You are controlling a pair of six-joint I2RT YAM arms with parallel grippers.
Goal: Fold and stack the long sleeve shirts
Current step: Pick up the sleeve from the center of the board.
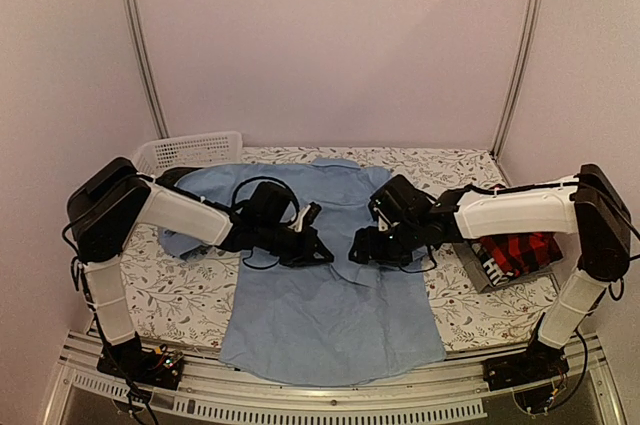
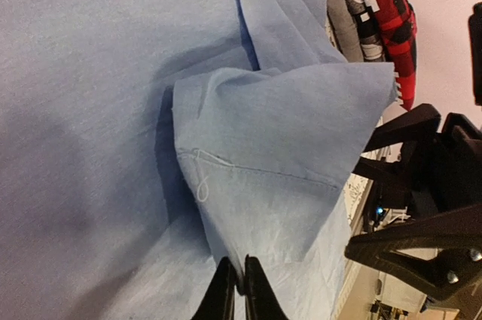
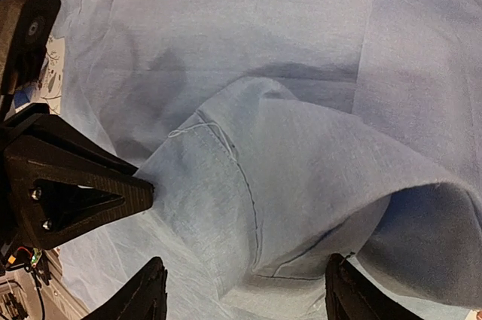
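Note:
A light blue long sleeve shirt (image 1: 330,315) lies spread across the middle of the table. My left gripper (image 1: 322,253) is shut on a raised flap of it (image 2: 286,147), the cloth pinched between the fingertips (image 2: 240,290). Facing it from the right, my right gripper (image 1: 358,250) stands open, its fingers (image 3: 247,271) straddling the same stitched flap (image 3: 301,177) without closing on it. At the right edge, a red-and-black plaid shirt (image 1: 520,250) with white lettering lies on a grey one, partly under the right arm. Both also show in the left wrist view, the plaid shirt (image 2: 388,11) and the grey one (image 2: 350,26).
A white lattice basket (image 1: 190,150) stands at the back left. The table carries a floral cloth (image 1: 180,295). Metal frame posts rise at both back corners. The two grippers are close together over the shirt's middle.

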